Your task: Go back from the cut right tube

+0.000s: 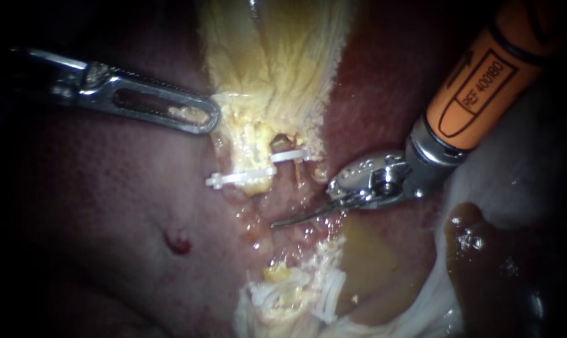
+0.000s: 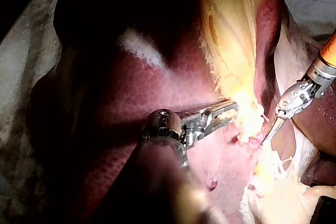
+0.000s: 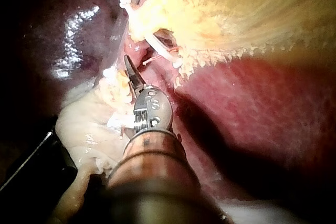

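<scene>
Clips (image 1: 240,178) clear by endoscope, glare-hidden from left wrist; right instrument (image 1: 283,220) hand pressed together, left instrument (image 1: 203,119) pinching gallbladder (image 1: 271,62).

The dark red liver (image 1: 108,206) bears 1 small red spot (image 1: 178,243). Yellow fibrous tissue (image 1: 271,50) lies over its middle. Brown fluid (image 1: 477,250) pools beside pale tissue (image 1: 527,181).

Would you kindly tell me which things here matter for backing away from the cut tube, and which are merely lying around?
In the job:
right instrument, jaws shut, just below the cut
cut tube
clip on it

Just around:
left instrument
liver
brown fluid
</scene>
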You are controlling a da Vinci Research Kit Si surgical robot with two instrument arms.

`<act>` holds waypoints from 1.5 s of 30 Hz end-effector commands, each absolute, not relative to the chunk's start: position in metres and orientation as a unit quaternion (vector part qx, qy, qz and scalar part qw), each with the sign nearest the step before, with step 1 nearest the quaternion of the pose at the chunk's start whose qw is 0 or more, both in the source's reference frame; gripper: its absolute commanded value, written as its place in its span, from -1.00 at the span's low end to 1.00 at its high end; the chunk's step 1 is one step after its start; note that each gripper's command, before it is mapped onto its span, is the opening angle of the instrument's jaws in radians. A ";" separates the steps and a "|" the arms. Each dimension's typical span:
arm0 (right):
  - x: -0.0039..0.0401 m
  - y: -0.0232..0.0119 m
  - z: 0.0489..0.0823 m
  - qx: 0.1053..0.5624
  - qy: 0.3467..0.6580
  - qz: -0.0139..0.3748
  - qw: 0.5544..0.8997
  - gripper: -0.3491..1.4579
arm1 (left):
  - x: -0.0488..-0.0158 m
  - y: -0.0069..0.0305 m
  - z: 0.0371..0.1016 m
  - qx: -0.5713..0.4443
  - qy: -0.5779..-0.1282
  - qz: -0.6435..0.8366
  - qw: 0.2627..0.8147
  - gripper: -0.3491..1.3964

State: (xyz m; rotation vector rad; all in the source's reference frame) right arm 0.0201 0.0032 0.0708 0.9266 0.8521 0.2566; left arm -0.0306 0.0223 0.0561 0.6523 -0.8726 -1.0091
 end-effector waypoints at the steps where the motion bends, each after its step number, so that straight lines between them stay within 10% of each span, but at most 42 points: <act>1: 0.0201 0.0032 0.0708 0.432 0.397 0.119 0.801 -1.00 | -0.0306 0.0223 0.0561 0.297 -0.398 -0.459 0.737 -1.00; 6: 0.0200 0.0030 0.0707 0.434 0.410 0.121 0.793 -1.00 | -0.0306 0.0223 0.0561 0.297 -0.398 -0.459 0.737 -1.00; 10: 0.0202 0.0029 0.0706 0.435 0.423 0.125 0.785 0.28 | -0.0305 0.0223 0.0562 0.298 -0.398 -0.459 0.737 -1.00; 14: 0.0204 0.0029 0.0707 0.433 0.434 0.130 0.779 0.64 | -0.0304 0.0224 0.0562 0.298 -0.398 -0.459 0.737 -1.00; 22: 0.0205 0.0027 0.0708 0.421 0.438 0.138 0.782 0.81 | -0.0304 0.0224 0.0563 0.298 -0.398 -0.459 0.737 -1.00; 35: 0.0148 0.0032 0.0681 0.226 0.422 0.139 0.867 0.97 | -0.0300 0.0226 0.0567 0.297 -0.398 -0.459 0.737 -1.00; 45: 0.0106 0.0057 0.0651 0.179 0.404 0.136 0.886 0.97 | -0.0299 0.0227 0.0569 0.296 -0.398 -0.459 0.737 -1.00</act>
